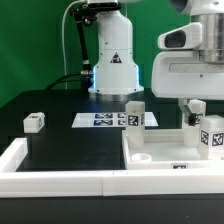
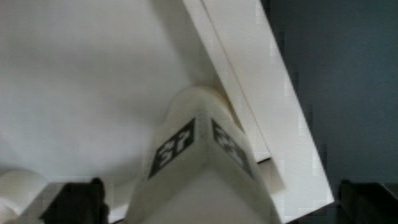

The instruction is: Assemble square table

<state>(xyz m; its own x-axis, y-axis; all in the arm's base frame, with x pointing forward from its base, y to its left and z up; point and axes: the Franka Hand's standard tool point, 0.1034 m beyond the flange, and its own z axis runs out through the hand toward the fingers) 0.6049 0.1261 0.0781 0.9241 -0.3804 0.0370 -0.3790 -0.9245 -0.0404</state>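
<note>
The white square tabletop (image 1: 170, 150) lies at the exterior view's right, and in the wrist view it fills the picture as a white slab (image 2: 89, 80). My gripper (image 1: 193, 112) hangs over its near right part. In the wrist view a tagged white leg (image 2: 199, 150) stands on the slab between my black fingers (image 2: 80, 203). There is a gap on either side of it, so my gripper (image 2: 222, 205) is open and holds nothing. Another leg (image 1: 135, 113) stands at the slab's far left corner, and one (image 1: 213, 135) stands at its right edge. A further leg (image 1: 33, 122) lies on the black surface at the left.
The marker board (image 1: 100, 120) lies flat behind the slab, in front of the robot's base (image 1: 113, 70). A long white rim (image 1: 60, 178) borders the black surface along the front. The slab's raised edge (image 2: 249, 80) runs close beside the leg under my gripper.
</note>
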